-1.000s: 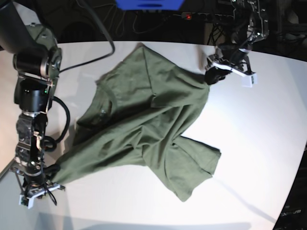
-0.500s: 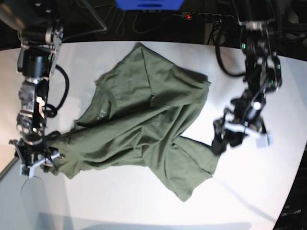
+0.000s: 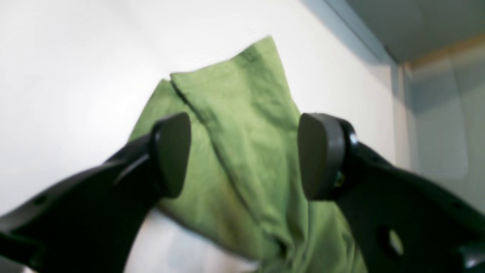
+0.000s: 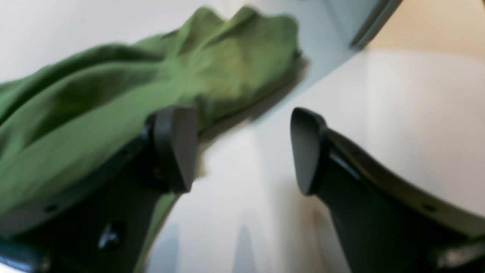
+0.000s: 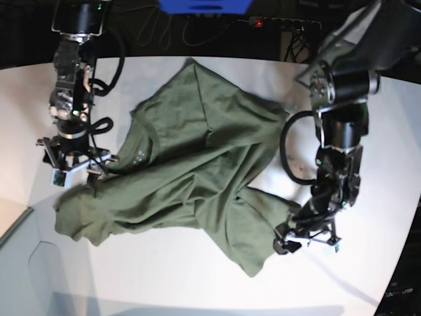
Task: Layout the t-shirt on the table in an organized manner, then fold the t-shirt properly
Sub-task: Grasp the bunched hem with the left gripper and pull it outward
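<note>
The wrinkled olive-green cotton t-shirt (image 5: 197,171) is lying crumpled and spread across the middle of the large smooth white bench (image 5: 368,164), one corner trailing toward the near left edge and a folded flap reaching toward the near right.

The left gripper (image 5: 304,238) is hovering at that right-hand flap. In its wrist view the two dark fingers (image 3: 172,153) are standing well apart, with the green cloth (image 3: 242,151) showing in the gap between them, not pinched.

The right gripper (image 5: 74,166) is sitting at the shirt's left edge. Its fingers (image 4: 176,148) are likewise spread wide; one finger is lying over the fabric (image 4: 94,110), while bare white bench (image 4: 242,182) is showing between the pair.
</note>
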